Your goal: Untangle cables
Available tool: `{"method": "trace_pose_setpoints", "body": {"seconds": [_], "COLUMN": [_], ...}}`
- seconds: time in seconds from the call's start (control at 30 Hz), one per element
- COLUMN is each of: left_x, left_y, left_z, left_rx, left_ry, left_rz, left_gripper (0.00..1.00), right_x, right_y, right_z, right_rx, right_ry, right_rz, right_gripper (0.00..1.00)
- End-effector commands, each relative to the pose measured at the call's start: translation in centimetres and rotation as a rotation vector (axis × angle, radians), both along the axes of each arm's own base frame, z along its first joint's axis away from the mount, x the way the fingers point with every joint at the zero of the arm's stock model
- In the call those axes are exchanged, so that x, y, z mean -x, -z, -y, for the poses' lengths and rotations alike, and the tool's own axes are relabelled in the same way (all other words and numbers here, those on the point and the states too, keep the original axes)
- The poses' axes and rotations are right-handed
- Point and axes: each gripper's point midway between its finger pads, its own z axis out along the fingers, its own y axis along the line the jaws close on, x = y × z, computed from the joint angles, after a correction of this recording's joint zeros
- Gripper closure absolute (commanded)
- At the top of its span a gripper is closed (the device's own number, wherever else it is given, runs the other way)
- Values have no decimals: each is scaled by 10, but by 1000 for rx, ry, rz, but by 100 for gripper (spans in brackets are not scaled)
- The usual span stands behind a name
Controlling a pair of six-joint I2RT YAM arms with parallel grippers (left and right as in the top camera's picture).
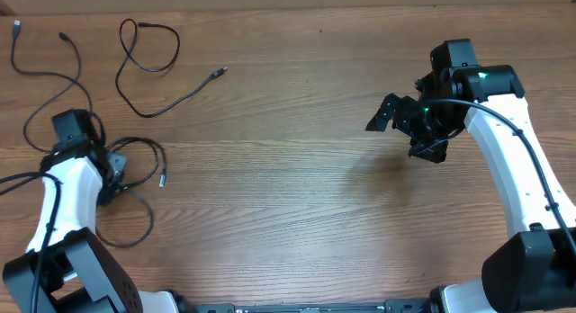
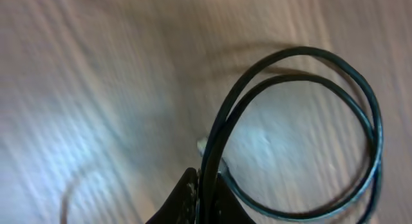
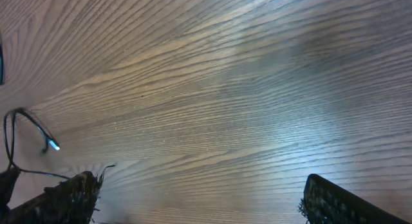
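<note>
Three thin black cables lie on the left part of the wooden table. One cable (image 1: 54,75) runs along the far left, and a second cable (image 1: 144,66) loops beside it, ending in a small plug. The third cable (image 1: 144,183) curls round my left gripper (image 1: 112,165), which is shut on it. In the left wrist view the doubled black cable (image 2: 309,53) passes between the closed fingertips of that gripper (image 2: 207,193) and loops off to the right. My right gripper (image 1: 405,131) hovers open at the right, holding nothing. Its wrist view shows the wide-apart gripper (image 3: 203,208) over bare wood.
The wooden table (image 1: 288,196) stretches between the two arms. A distant cable (image 3: 29,124) with a bright tip shows at the left edge of the right wrist view. The arms' own thicker black wires run along their white links.
</note>
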Motion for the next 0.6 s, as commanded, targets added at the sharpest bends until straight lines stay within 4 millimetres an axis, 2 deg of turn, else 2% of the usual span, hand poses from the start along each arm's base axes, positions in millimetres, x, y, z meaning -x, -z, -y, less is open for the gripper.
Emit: {"method": "trace_pose_setpoints", "body": {"seconds": [0.0,0.07,0.1,0.2,0.23,0.27,0.4,0.57], "left_x": [22,29,32,33,33,31,16,-5], "left_y": [0,-1,-1,-7,-10,-15,-40,-76], "left_z": [-25,-32,-34,-39,-40,-41,-44,-39], "left_rx": [-81,-88,-86,-64,-60,-57,-59,-16], "left_ry": [-29,-52,-63,-84,-87,-83,-17,64], "left_rz": [-80,-93,-95,-86,-82,-79,-61,-1], "left_gripper": [69,41,30,13,4,0,0,0], "right_x": [0,0,0,0,0,0,0,0], "right_y": [-5,-5,-5,-5,-5,-5,-5,-5], "right_z": [2,2,2,2,2,2,2,2], "right_rx": [8,8,8,8,8,8,8,8], "right_ry": [-1,-1,-2,-1,-2,-1,-1,-1], "right_rz": [24,24,24,24,24,24,24,24], "right_gripper": [0,0,0,0,0,0,0,0]}}
